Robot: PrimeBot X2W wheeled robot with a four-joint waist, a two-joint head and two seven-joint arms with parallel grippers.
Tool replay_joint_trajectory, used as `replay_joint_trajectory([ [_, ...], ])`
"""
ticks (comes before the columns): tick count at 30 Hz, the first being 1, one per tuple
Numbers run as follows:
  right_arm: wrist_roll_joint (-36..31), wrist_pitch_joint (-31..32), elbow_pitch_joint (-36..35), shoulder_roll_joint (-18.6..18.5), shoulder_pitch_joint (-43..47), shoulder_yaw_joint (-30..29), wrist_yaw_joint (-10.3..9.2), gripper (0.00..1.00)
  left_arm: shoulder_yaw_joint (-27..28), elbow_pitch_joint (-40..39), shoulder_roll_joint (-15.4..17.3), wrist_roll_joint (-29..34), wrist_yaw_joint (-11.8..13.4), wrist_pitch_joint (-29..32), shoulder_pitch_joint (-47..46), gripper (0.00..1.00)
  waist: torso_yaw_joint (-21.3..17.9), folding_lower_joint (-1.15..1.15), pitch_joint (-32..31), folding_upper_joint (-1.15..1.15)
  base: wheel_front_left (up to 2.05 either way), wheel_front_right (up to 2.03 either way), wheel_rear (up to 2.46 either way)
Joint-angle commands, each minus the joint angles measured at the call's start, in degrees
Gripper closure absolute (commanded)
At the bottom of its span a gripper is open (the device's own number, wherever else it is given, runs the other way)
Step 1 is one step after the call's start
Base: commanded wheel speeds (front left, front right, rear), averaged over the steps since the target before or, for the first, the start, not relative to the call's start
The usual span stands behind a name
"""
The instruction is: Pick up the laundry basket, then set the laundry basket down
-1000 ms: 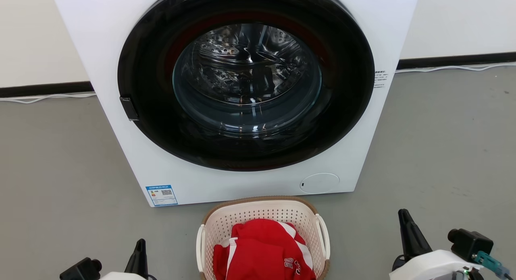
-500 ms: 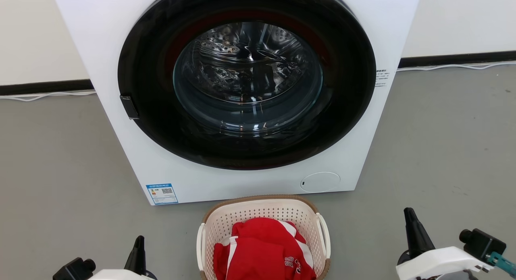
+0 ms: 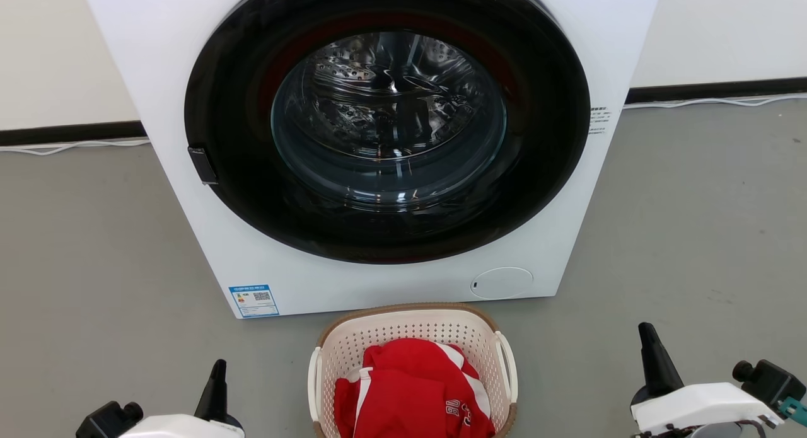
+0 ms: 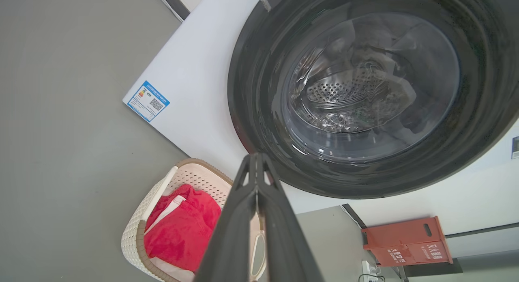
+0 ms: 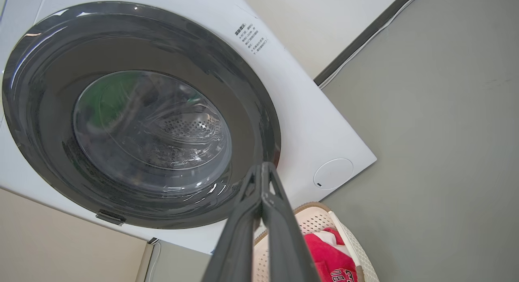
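Observation:
The laundry basket point(image 3: 413, 329) is cream-white and perforated, with a brown rim and white side handles. It stands on the grey floor just in front of the washing machine, holding a red and white garment point(image 3: 410, 391). My left gripper point(image 3: 218, 367) is shut and empty, to the basket's left and apart from it. To the basket's right my right gripper point(image 3: 647, 332) is also shut and holds nothing. The left wrist view has the basket point(image 4: 182, 180) beside the closed left gripper point(image 4: 255, 157). In the right wrist view the basket point(image 5: 314, 219) lies behind the closed right gripper point(image 5: 262, 166).
A white washing machine point(image 3: 189, 79) with a round dark glass door point(image 3: 388, 120), shut, stands close behind the basket. A white cable point(image 3: 69, 148) runs along the wall's dark skirting. A red box point(image 4: 407, 241) stands by the wall beside the machine.
Both grippers have drifted outward, the left one also rising and the right one moving toward the picture's right edge. The view has shifted slightly, so machine and basket sit a little higher. Both grippers stay shut.

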Motion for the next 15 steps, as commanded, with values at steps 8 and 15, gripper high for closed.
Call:
replay_joint_trajectory([
  [8, 6.87, 1.57, -2.55, -0.2, -2.72, -0.06, 0.24, 1.0, 1.44, -2.65, 0.48, -5.63, -0.89, 1.58, -3.49, 1.0, 0.07, -0.01, 0.18, 0.0, 0.0, 0.0, 0.0],
  [15, 11.97, 2.73, -3.11, -0.16, -2.85, -0.43, 0.26, 1.0, 1.73, -3.38, 0.46, -9.66, -1.17, 2.74, -3.74, 1.0, 0.14, -0.01, 0.34, 0.0, 0.0, 0.0, 0.0],
])
